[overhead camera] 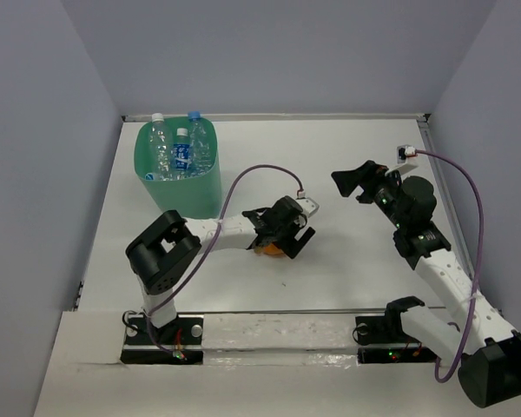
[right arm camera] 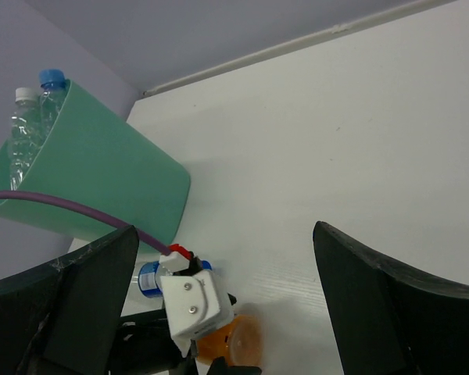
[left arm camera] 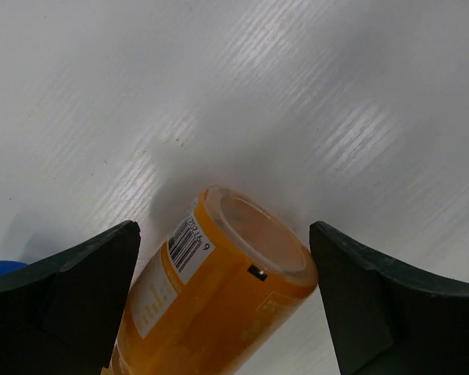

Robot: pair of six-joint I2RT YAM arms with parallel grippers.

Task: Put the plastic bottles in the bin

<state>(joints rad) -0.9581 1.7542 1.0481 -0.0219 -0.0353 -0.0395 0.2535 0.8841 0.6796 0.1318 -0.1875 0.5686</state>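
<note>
Left fingers (left arm camera: pixel 78 285) spread wide either side of orange bottle (left arm camera: pixel 219 301) lying on white desk (left arm camera: pixel 234 94), gripping nothing, right fingers (right arm camera: pixel 391 301) wide apart and empty above desk, clear bottles (overhead camera: pixel 181 149) upright in mint-green bin (overhead camera: pixel 194 188) at far-left corner

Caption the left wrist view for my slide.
Open left claw straddling the orange bottle lying on the white table.

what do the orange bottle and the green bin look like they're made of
Orange bottle: probably glossy plastic, its clear base rim letting light through. Bin: likely moulded plastic, smooth mint walls with soft sheen and rounded corners.
</note>
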